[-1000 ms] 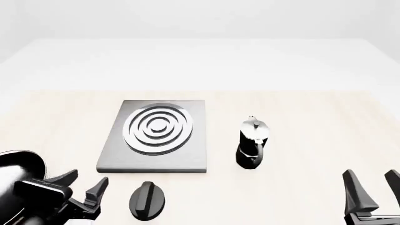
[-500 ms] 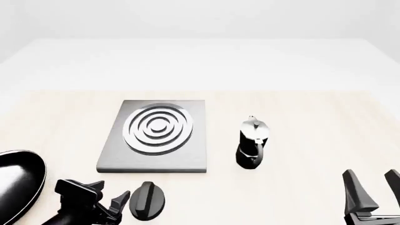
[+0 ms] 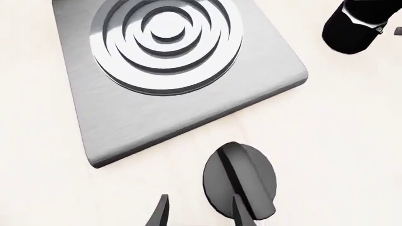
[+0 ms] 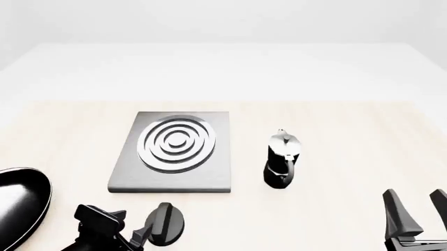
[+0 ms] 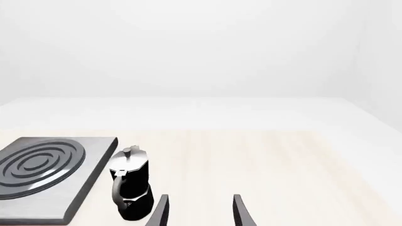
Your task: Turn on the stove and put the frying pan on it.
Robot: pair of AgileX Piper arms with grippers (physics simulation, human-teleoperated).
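**Left claw at the knob, pan at the desk's near-left edge**

The stove (image 4: 171, 152) lies flat on the pale desk (image 4: 335, 130), left of centre in the front view, its silver rings bare. The frying pan (image 4: 20, 201) sits well apart from it at the near-left edge of the desk, cut off by the frame edge; its handle is not in view.

Just in front of the stove's near edge lies the black oval knob (image 4: 166, 224), ridge running roughly front to back. The left claw (image 4: 124, 226) is low over the desk just beside the knob on its left, with one fingertip reaching the knob's left edge in the front view. In the left wrist view its fingers (image 3: 159, 214) stand apart, released and holding nothing, with one finger overlapping the knob (image 3: 240, 180) and the other over bare desk. Whether it touches the knob cannot be told.

The moka pot (image 4: 281, 158) stands upright to the right of the stove, near but not touching it.

The right claw (image 4: 417, 214) hovers at the near-right corner, well away from everything, its fingers parted and empty; its wrist view looks past them to the moka pot (image 5: 130, 184) and the stove (image 5: 44, 174).
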